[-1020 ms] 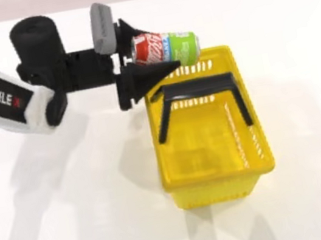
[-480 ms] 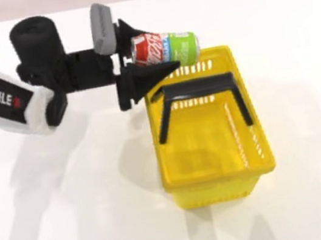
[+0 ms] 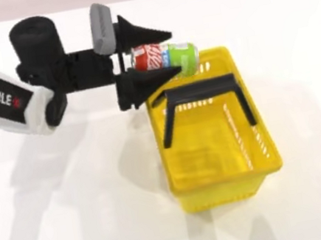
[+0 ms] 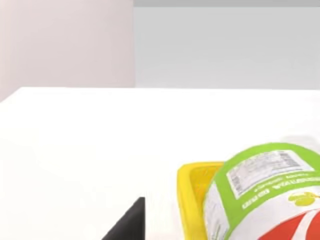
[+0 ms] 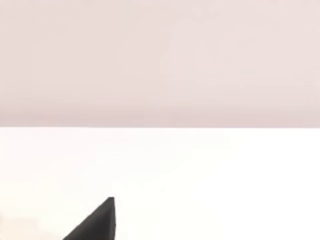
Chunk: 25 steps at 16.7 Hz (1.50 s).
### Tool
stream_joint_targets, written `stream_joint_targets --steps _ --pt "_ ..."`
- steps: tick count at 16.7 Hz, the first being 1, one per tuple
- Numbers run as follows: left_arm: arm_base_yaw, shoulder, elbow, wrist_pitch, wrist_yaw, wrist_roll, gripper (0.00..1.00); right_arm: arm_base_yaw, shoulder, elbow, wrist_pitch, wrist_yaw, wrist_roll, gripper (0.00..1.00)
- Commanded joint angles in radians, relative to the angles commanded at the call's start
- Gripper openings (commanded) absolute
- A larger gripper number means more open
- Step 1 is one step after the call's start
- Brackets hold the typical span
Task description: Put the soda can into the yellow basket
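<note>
Top view picks up at 6 o'clock, the near side, where bare white table [image 3: 74, 233] runs up to the yellow basket [image 3: 262, 140], sitting a little right of centre with its black handle [image 3: 202, 91] raised across its far half. Past that, at the basket's far rim around 12 o'clock, the soda can [image 3: 165, 57] lies on its side in mid-air, silver top toward 9 o'clock, green end toward 3 o'clock and dipping over the rim. The left gripper [image 3: 171, 53] reaches in from 9 o'clock, its 2 fingers spread wider than the can, so the jaws look released; the near finger may touch the can, and I cannot tell whether it does. Left wrist view agrees: green can end close up, a yellow basket corner beyond it. By my reckoning the carry is done and the drop is under way, but the can is not yet inside; it must clear that far rim and land within. The right arm is out of the top view, its wrist camera showing only table and wall.
</note>
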Motion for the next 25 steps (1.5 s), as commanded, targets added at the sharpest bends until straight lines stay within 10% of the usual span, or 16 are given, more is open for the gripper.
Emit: stream_joint_targets --steps 13,25 --pt "0.018 -0.106 -0.065 -0.069 -0.069 -0.031 1.00 0.048 0.097 0.096 -0.086 -0.010 -0.060 1.00" --pt "0.182 -1.212 -0.567 -0.521 -0.664 -0.122 1.00 0.375 1.167 1.153 -0.840 -0.003 -0.563 1.00"
